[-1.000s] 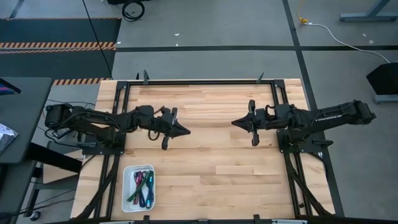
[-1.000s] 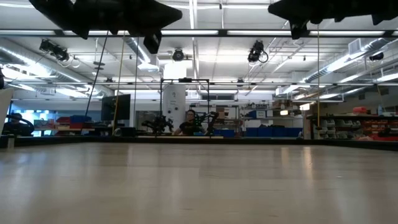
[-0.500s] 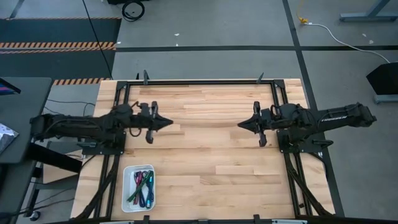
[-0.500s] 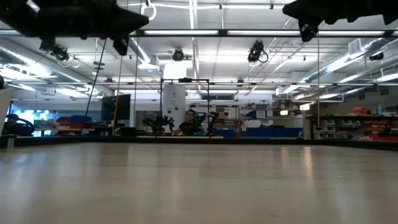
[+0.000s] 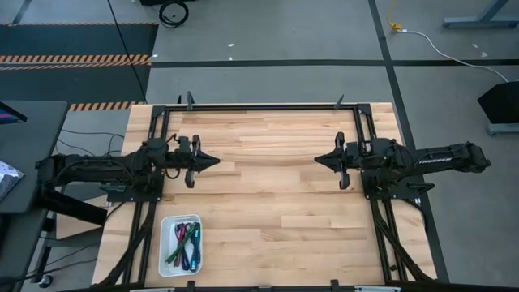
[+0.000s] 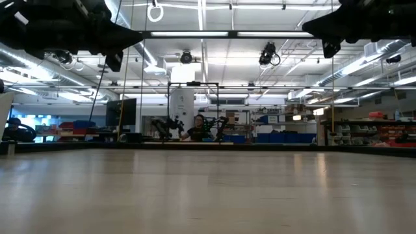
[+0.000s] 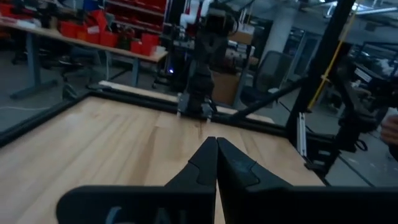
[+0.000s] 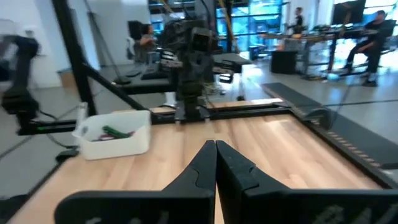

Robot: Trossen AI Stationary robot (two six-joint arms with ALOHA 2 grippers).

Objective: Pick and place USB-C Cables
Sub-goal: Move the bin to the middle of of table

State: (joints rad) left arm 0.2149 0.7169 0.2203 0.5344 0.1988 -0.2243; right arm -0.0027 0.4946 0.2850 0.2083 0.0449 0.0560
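Five thin cables (image 5: 185, 243) in rounded white tray (image 5: 165, 222).

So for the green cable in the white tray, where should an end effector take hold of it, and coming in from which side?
Grip the green cable mid-length, across its narrow width, coming straight down from above. It lies diagonally in the white tray, across the top of the other cables, so the walls likely block a sideways approach. The left end effector looks nearer.
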